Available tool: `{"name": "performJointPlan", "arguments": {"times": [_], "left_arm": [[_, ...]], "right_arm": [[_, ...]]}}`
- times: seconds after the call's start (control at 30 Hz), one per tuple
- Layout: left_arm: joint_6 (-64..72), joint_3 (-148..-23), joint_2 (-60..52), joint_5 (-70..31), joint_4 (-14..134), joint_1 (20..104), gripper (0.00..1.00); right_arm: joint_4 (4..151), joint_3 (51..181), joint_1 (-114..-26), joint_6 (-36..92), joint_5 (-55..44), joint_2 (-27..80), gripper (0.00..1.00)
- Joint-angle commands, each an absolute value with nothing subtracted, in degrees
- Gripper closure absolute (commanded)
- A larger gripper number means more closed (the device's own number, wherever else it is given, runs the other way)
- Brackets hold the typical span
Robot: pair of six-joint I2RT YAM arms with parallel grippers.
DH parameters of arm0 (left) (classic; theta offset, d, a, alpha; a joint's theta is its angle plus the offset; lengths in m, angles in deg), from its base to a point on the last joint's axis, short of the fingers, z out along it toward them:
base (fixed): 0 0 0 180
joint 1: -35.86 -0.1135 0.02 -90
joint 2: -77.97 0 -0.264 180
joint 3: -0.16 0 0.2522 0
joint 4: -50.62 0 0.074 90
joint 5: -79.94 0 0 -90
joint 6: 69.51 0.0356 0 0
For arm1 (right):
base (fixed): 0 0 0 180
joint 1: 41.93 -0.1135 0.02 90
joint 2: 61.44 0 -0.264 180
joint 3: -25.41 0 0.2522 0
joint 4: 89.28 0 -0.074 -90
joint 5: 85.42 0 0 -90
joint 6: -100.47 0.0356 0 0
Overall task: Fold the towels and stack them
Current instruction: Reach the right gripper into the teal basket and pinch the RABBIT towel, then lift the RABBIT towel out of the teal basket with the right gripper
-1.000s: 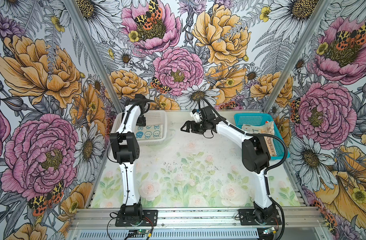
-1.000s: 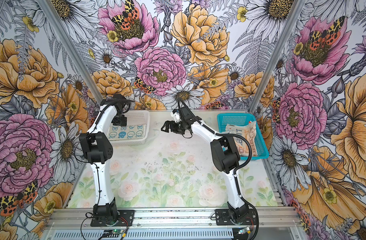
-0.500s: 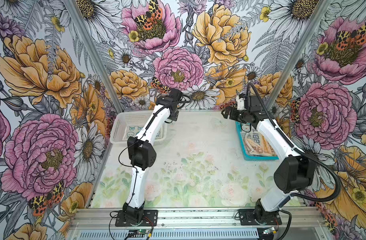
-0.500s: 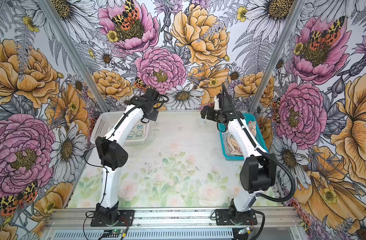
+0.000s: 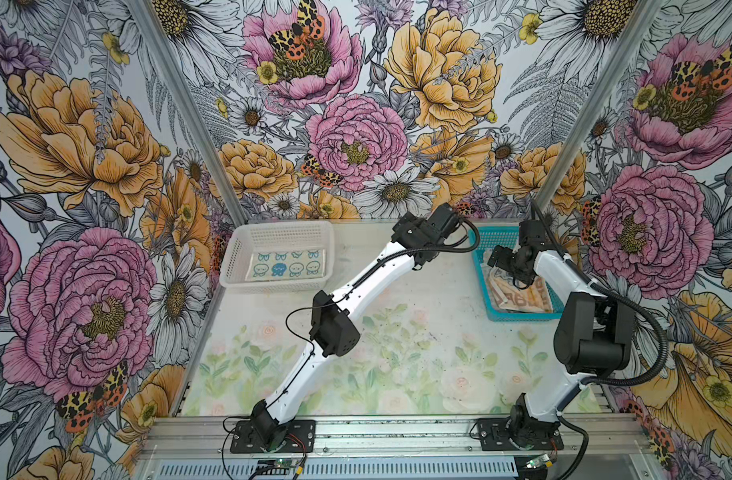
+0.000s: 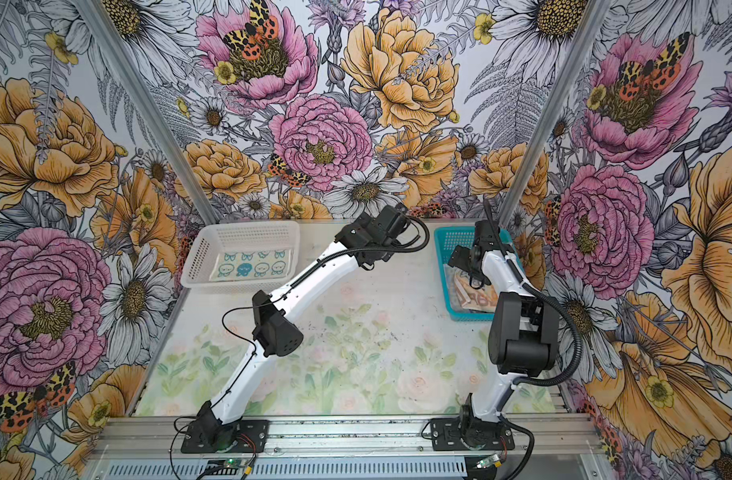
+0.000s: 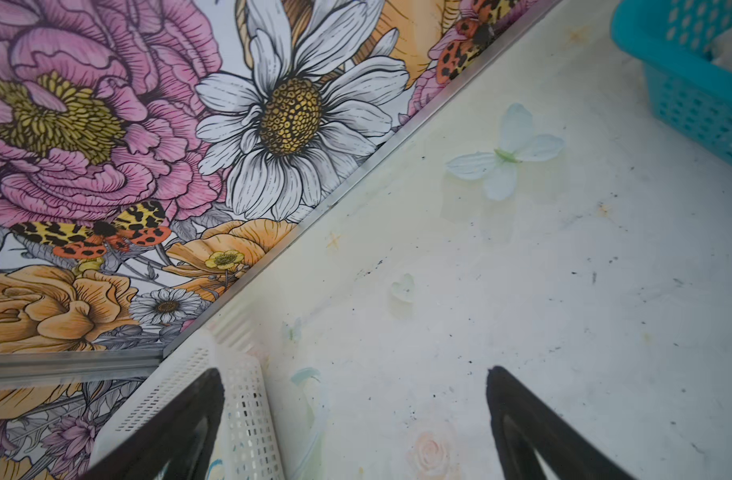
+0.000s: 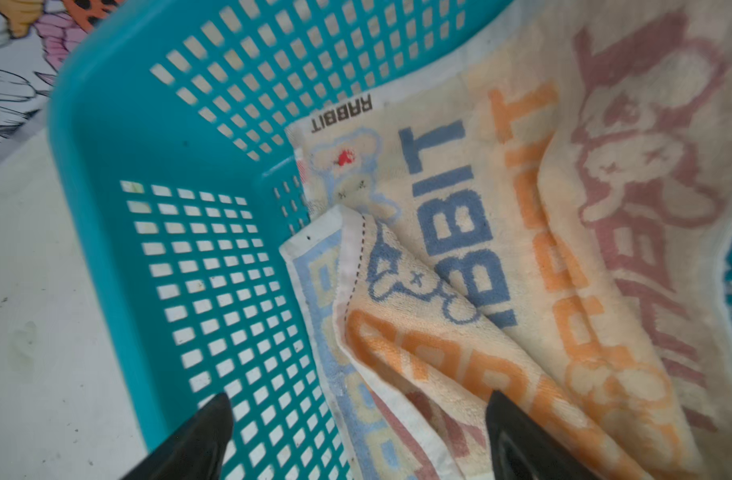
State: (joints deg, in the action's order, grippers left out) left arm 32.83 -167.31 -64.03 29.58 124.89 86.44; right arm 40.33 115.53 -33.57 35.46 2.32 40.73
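Note:
A folded cream towel with blue bunny faces (image 5: 287, 266) lies flat in the white basket (image 5: 281, 226). Crumpled towels (image 8: 501, 249), cream with orange, blue and maroon RABBIT lettering, fill the teal basket (image 8: 148, 137). My right gripper (image 8: 358, 399) is open just over that basket. One fingertip is above the mesh side wall, the other above the towels, and a white-edged towel corner lies between them. In a top view the right gripper (image 5: 497, 259) hangs at the basket's left side. My left gripper (image 7: 354, 374) is open and empty over bare table between the two baskets.
The back wall's metal edge runs close ahead of the left gripper. The white basket's corner (image 7: 248, 415) sits beside one left finger, and the teal basket (image 7: 688, 95) is further off. The left arm (image 5: 356, 282) stretches diagonally across the floral table (image 5: 397, 353).
The left arm has swung right from the white basket to the back middle, with the folded towel still in the basket. The right arm moved from the middle to over the teal basket.

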Motion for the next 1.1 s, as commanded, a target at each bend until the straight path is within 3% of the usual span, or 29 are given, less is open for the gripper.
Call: {"name": "performJointPlan", "arguments": {"times": [0.0,0.27,0.57,0.67,1.07], "left_arm": [[36.7,-168.4,-64.6,32.1,118.5,88.2,0.01],[37.3,-167.4,-67.0,32.6,115.2,90.6,0.01],[32.9,-161.9,-62.9,28.8,115.3,89.4,0.01],[31.7,-160.5,-60.6,27.8,115.3,88.8,0.01],[19.5,-146.5,-43.8,18.2,115.3,82.8,0.01]], "right_arm": [[41.4,115.9,-32.9,34.7,4.0,43.6,0.11],[43.1,117.5,-32.5,35.8,-0.6,50.8,0.4],[43.1,119.3,-32.6,36.4,-2.5,50.3,0.94],[42.9,119.1,-32.8,36.5,-2.9,46.3,1.0],[36.8,125.4,-35.0,36.7,-5.3,32.0,1.0]]}}
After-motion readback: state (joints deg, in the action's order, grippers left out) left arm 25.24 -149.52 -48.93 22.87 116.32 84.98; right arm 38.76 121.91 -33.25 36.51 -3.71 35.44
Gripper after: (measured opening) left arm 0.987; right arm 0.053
